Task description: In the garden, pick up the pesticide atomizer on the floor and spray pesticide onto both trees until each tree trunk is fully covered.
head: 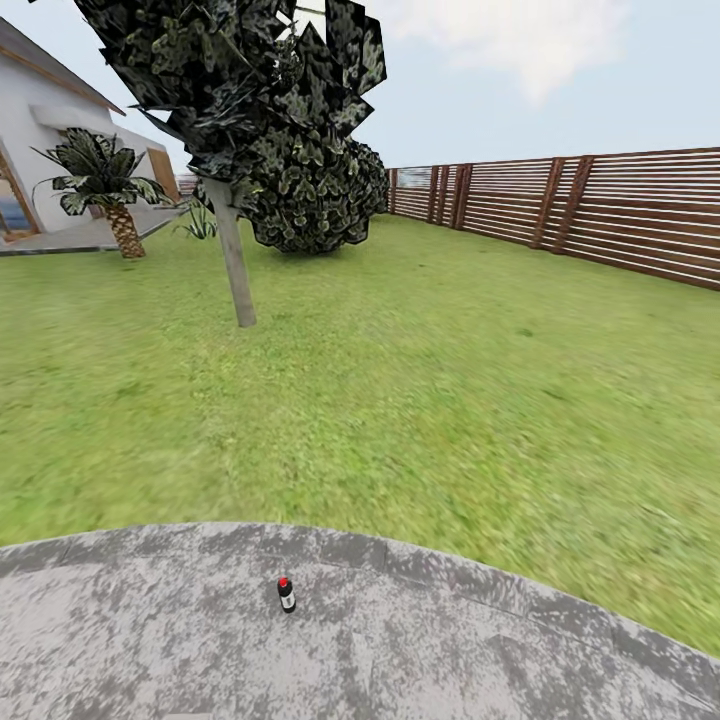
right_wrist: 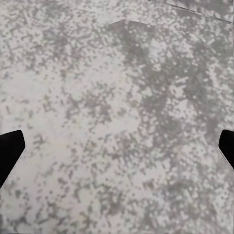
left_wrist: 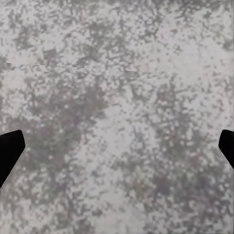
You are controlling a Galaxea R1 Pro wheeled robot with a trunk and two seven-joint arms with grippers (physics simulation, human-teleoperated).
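Both sets of jaws stand wide apart with nothing between them. On the left gripper (left_wrist: 117, 146) only the dark fingertips (left_wrist: 9, 151) show at the picture's two edges, over mottled grey stone (left_wrist: 117, 97). The right gripper (right_wrist: 117, 148) looks the same, its black fingertips (right_wrist: 9, 151) at the edges above the same speckled stone (right_wrist: 97, 122).

From the head view, the atomizer (head: 286, 594) stands upright on a broad grey stone slab (head: 480, 650), a small dark bottle with a red cap, close to the slab's curved edge. Beyond the slab lies the lawn (head: 430, 400). One tree (head: 250, 80) rises from the grass at left, its pale trunk (head: 235, 260) leaning slightly under a dark, angular crown. Behind it sits a round dark bush (head: 310, 200). A small palm (head: 105, 185) stands farther left by a white house (head: 40, 120). A brown slatted fence (head: 600, 215) runs along the right side.
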